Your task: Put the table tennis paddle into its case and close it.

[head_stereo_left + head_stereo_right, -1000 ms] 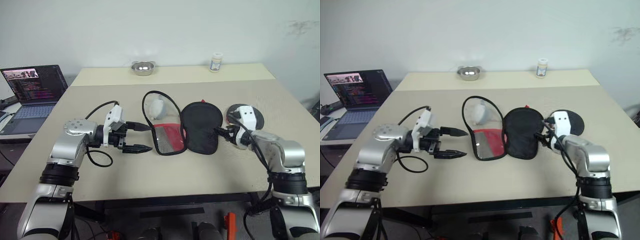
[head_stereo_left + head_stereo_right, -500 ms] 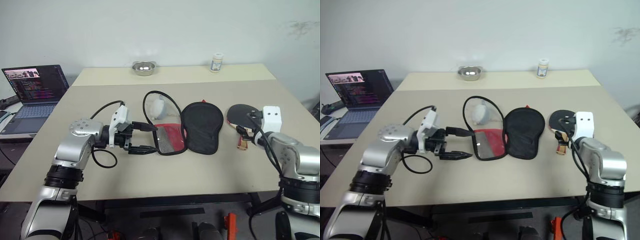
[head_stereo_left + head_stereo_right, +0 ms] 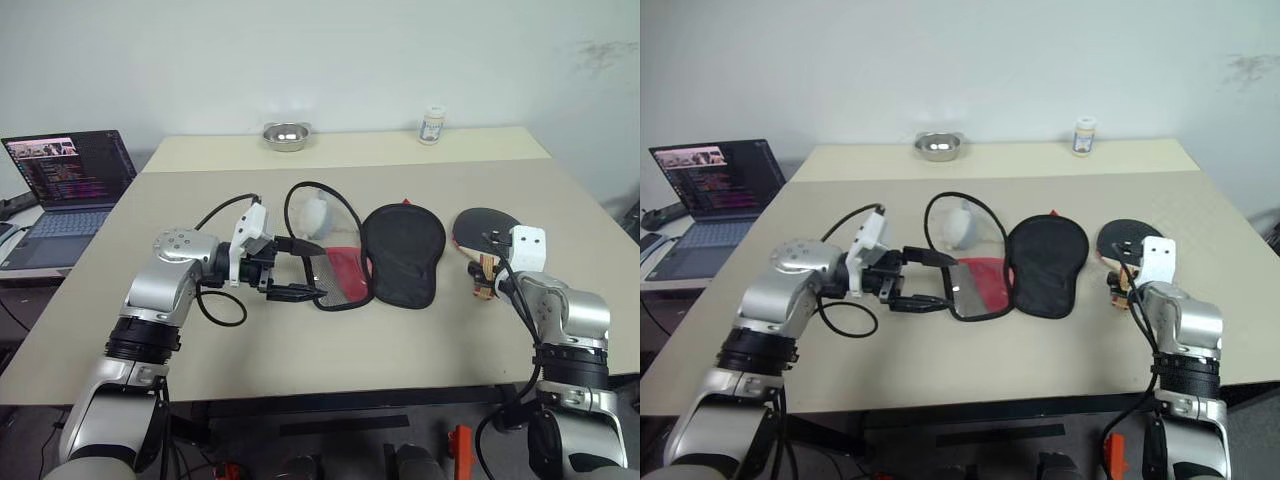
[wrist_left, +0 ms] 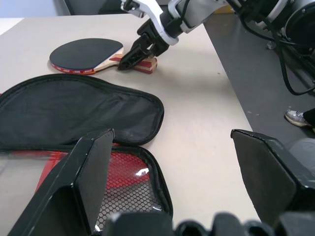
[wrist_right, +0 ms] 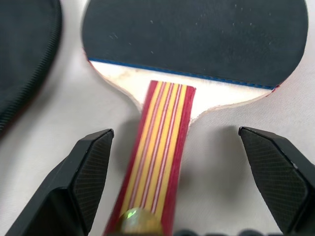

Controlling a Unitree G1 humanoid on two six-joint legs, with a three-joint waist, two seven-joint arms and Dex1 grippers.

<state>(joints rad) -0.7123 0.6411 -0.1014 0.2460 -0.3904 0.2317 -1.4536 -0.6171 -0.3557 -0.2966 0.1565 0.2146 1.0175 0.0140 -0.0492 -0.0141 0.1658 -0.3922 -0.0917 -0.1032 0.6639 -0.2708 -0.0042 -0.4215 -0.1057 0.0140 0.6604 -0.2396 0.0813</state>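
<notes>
Right gripper [image 5: 172,172], black w/ cross-hatched finger pads, is spread wide over the paddle [image 3: 482,228] handle, one finger either side, neither touching it. Paddle lies flat on the table [image 3: 300,350] at robot's right: round matte black rubber face, blue strip at the rubber's lower edge, pale wood neck, then a short handle striped tan & red. Handle points toward the robot.

Left gripper [image 3: 300,270], also black, jaws wide apart, hovers level at the case [image 3: 360,255] from its left side; one finger sits over the mesh edge, other just in front of it.

Case lies unzipped & splayed mid-table, between the two grippers. Left half: clear plastic window up top, red fabric under fine black mesh below, black piped rim. Right half: plain soft black fabric, paddle-shaped, slightly puckered. Case & paddle are apart, bare tabletop between them.

Table is smooth beige laminate. At its far edge: small shiny steel bowl [image 3: 286,135] & a small white bottle [image 3: 432,125], both well clear of the work. Open laptop [image 3: 68,185] w/ lit screen sits on a lower surface off the robot's left.
</notes>
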